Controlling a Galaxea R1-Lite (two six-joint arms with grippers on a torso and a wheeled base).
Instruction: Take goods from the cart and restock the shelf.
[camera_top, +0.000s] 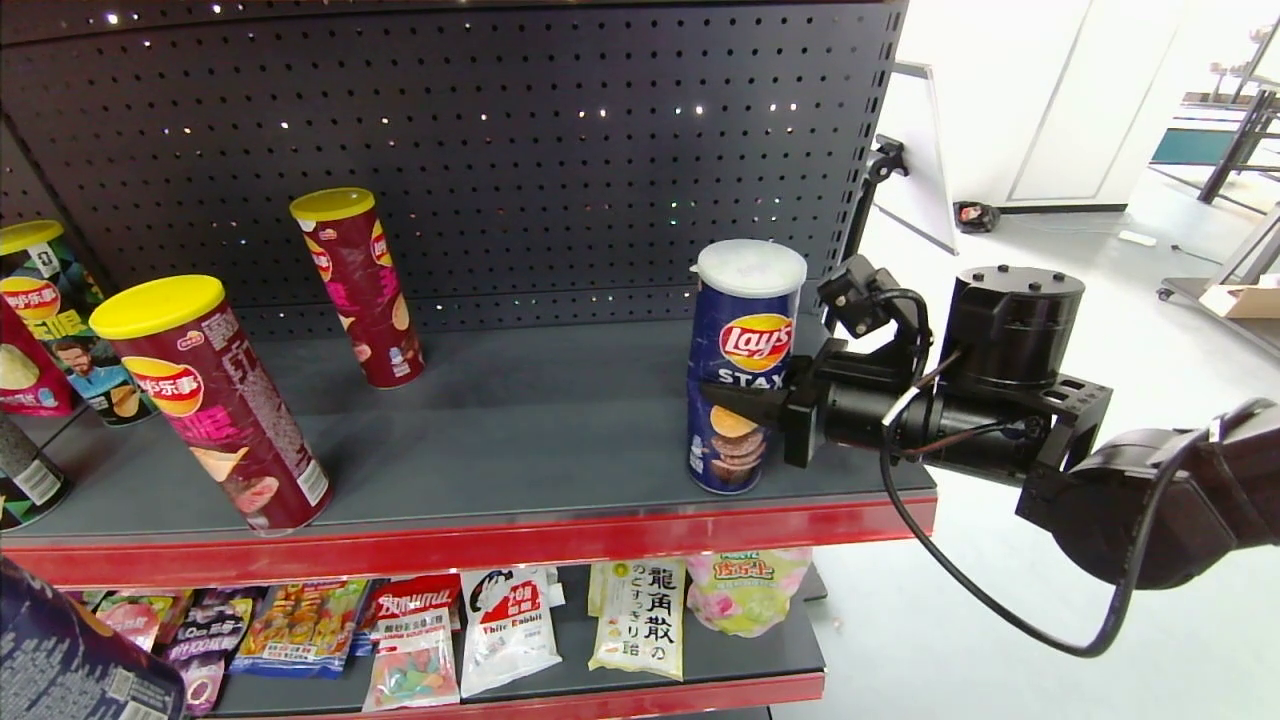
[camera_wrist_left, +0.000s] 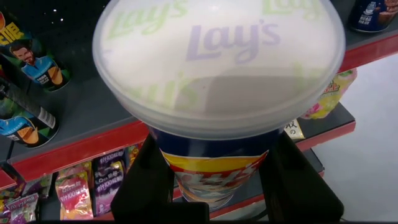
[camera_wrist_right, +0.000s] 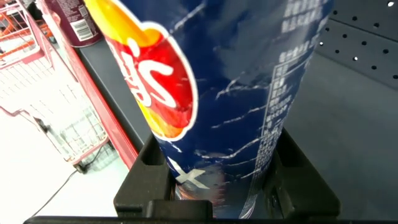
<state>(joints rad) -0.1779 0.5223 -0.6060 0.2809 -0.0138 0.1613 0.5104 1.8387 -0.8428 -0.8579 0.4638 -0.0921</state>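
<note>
- What's the biggest thing there?
- A dark shelf (camera_top: 500, 440) with a red front edge. A pink wire cart (camera_wrist_right: 37, 93) stands on the floor near it.
- And the hands?
- The right hand (camera_top: 765, 400) pinches a blue can (camera_top: 745, 345) from the side. That can stands upright at the shelf's right end, near the front edge. The left hand (camera_wrist_left: 214, 186) grips a second blue can (camera_wrist_left: 217, 68), white-lidded, in the air in front of the shelf.
- Anything smaller?
- A front maroon can (camera_top: 215, 400) and a back maroon can (camera_top: 358, 285) stand further left, with snack bags (camera_top: 510, 630) below.
</note>
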